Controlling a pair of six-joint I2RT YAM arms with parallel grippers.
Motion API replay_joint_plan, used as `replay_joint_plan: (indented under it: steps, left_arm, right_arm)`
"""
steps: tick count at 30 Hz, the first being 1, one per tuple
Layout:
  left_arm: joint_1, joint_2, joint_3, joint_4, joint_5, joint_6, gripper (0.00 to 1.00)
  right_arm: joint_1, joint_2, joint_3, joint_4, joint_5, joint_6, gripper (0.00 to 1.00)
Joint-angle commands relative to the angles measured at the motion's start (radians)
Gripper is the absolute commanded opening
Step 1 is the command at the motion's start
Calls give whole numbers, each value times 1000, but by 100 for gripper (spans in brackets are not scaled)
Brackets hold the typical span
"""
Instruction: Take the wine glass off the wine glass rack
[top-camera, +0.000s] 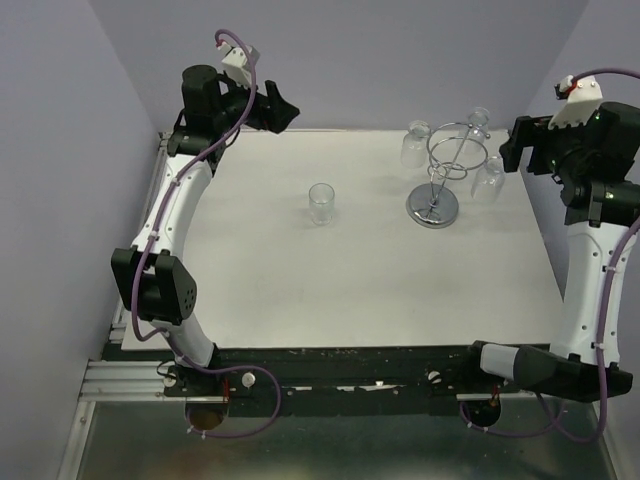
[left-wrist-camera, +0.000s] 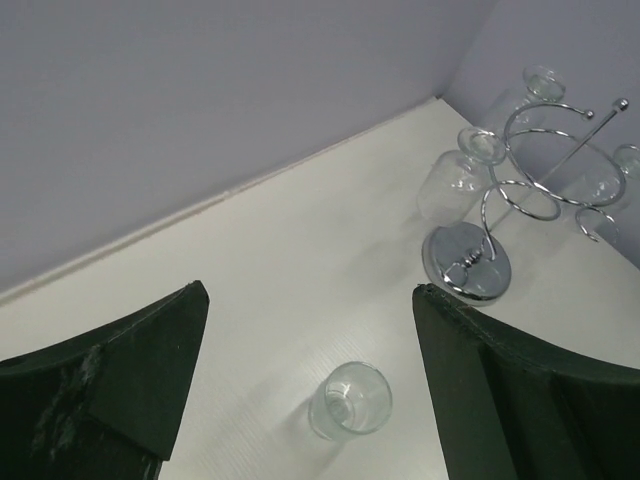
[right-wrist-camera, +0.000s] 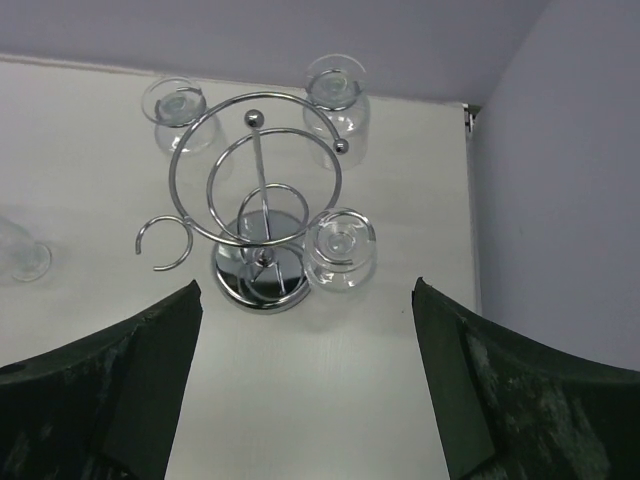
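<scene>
Wine glass (right-wrist-camera: 340, 250) hung upside down by its foot on the wine glass rack (right-wrist-camera: 262, 270), far right of the table (top-camera: 300, 290), so my right claw (right-wrist-camera: 305, 292) hovered near it, gaping wide to fit round the bowl; left claw (left-wrist-camera: 310, 295) also wide, well apart.

White table (top-camera: 300, 290): glass (top-camera: 321, 204) upright mid-table; wine glass rack (top-camera: 433, 208) right-rear.
</scene>
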Motion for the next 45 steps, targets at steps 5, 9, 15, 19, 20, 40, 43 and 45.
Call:
replay_joint_plan:
  steps: [5,9,15,19,20,40,43,45]
  left_arm:
    - [-48,50,169,13,-60,170,99]
    - [-104,51,174,16,-30,267,99]
    - [-177,62,189,-21,-50,311,99]
    - [-198,50,148,-9,-40,350,99]
    - [-203,47,128,3,-43,354,99]
    - [-252,136,212,-124,-57,407,99]
    - [-262,150,240,-147,-73,417,99]
    - [-269,159,257,-165,-85,428,99]
  right_arm:
    - [-119,72,-95,157,-150,94,95]
    - [-211,121,-180,324,-192,178,100]
    - [-303,207,-162,364,-366,79,100]
    - [-306,207,-156,295,-504,-122,100]
    - [-314,205,-174,294,-551,-165,98]
    - [-477,446,-118,-258,-983,-1160,96]
    - [-468,489,-107,-293,-992,-1230,95]
    - [-457,495,-130,-230,-992,-1209,95]
